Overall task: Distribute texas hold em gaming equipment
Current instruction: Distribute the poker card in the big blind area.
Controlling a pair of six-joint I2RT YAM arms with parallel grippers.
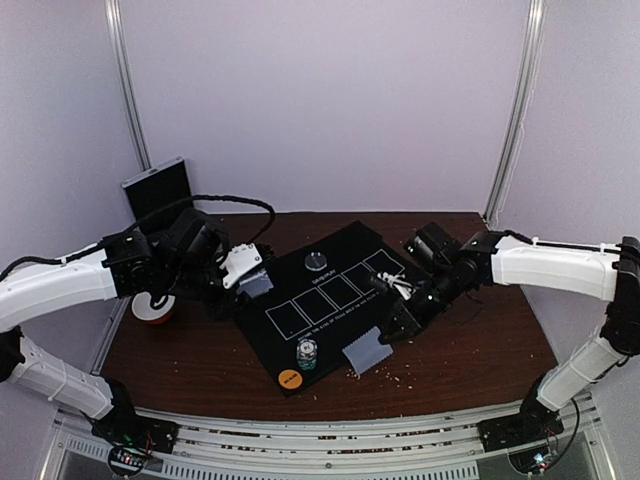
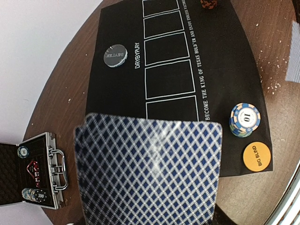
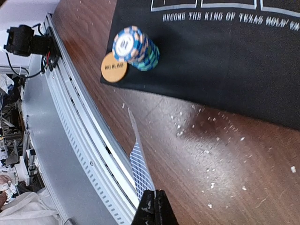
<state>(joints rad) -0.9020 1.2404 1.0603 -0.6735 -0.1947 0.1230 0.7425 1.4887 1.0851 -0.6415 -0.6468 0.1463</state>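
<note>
My left gripper (image 1: 248, 280) is shut on a pack of blue-checked playing cards (image 2: 150, 168) held above the left edge of the black mat (image 1: 335, 338); the pack hides the fingers in the left wrist view. My right gripper (image 3: 154, 199) is shut on one edge of a single card (image 3: 138, 161), seen edge-on over the brown table by the front rail. In the top view this card (image 1: 367, 352) hangs just off the middle of the mat's long right front edge. A stack of blue-and-white chips (image 1: 307, 353) and an orange "BIG BLIND" disc (image 1: 290, 379) sit on the mat's near corner. A grey disc (image 1: 317, 261) lies at the far edge.
A silver case (image 2: 33, 171) stands open at the back left with chips inside. The red-and-white bowl (image 1: 155, 310) sits under the left arm. Printed card boxes (image 2: 168, 65) run along the mat. White crumbs (image 3: 211, 126) speckle the table; a metal rail (image 3: 84, 140) borders the front.
</note>
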